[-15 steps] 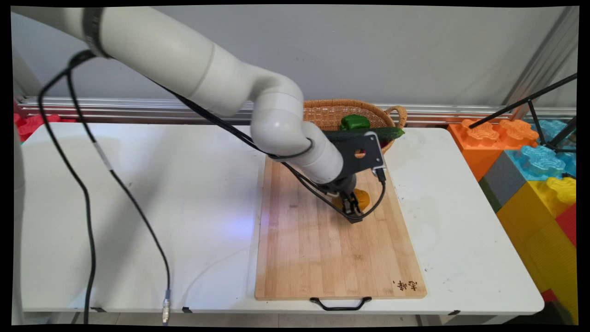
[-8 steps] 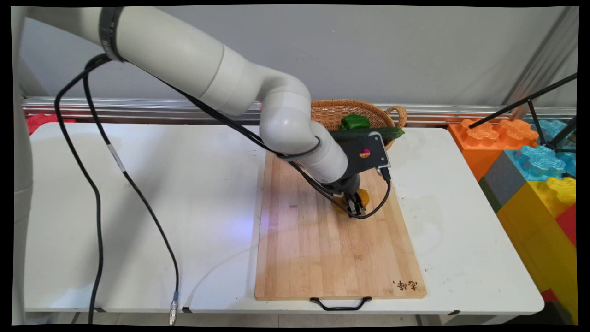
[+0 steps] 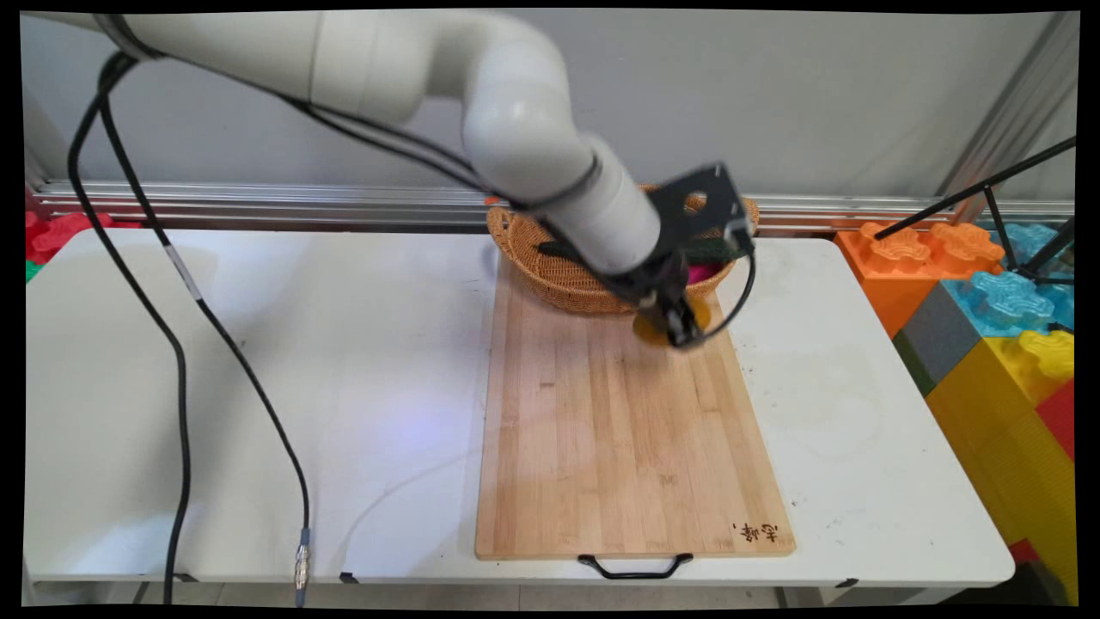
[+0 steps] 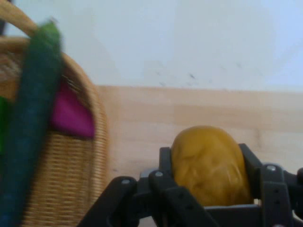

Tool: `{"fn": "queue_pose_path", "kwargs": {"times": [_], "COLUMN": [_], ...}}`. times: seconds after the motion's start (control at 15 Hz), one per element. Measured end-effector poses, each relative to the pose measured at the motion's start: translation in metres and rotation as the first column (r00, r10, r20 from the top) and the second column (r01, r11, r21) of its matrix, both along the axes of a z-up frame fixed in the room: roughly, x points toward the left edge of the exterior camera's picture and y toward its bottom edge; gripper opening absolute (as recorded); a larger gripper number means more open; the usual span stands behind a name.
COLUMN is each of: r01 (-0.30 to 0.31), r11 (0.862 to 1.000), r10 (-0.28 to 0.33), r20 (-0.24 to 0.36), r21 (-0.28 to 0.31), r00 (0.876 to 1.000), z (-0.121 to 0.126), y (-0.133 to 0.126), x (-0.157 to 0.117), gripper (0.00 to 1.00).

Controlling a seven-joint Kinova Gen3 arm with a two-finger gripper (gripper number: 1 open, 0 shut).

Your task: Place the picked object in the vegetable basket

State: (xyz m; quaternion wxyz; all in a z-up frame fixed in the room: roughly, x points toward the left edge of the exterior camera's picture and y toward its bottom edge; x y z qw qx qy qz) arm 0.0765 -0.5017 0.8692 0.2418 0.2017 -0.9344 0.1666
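Above the far end of the bamboo cutting board (image 3: 619,430), beside the woven wicker basket (image 3: 559,279), the black two-finger gripper (image 4: 208,177) is clamping a lumpy yellow-brown potato (image 4: 208,163) across its middle; it is appearing firm, light and rounded.

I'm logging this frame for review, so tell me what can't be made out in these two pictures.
- Basket contents, main view: the arm's wrist covers most of them; only slivers of green and pink show.
- Cucumber, hand view: blurred, its lower end cut by the bottom edge.
- Pink item, hand view: mostly behind the cucumber and basket rim; its kind is unclear.
- Yellow potato in the gripper: its underside is hidden by the linkage; in the main view it is motion-blurred.
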Motion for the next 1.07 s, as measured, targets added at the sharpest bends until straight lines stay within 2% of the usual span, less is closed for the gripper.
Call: {"fn": "queue_pose_path", "kwargs": {"times": [0.27,0.47,0.67,1.07], "r01": [-0.055,-0.114,-0.174,-0.24], "r11": [0.995,0.984,0.976,0.971], "r10": [0.054,0.114,0.175,0.24], "r20": [-0.015,-0.008,-0.002,0.002], "r21": [-0.081,-0.135,-0.13,-0.013], "r00": [0.998,0.993,0.985,0.971], "z": [0.041,0.05,0.032,-0.032], "y": [-0.031,-0.067,-0.099,-0.126], "x": [0.019,0.045,0.071,0.103], "gripper": [0.0,0.0,0.0,0.0]}}
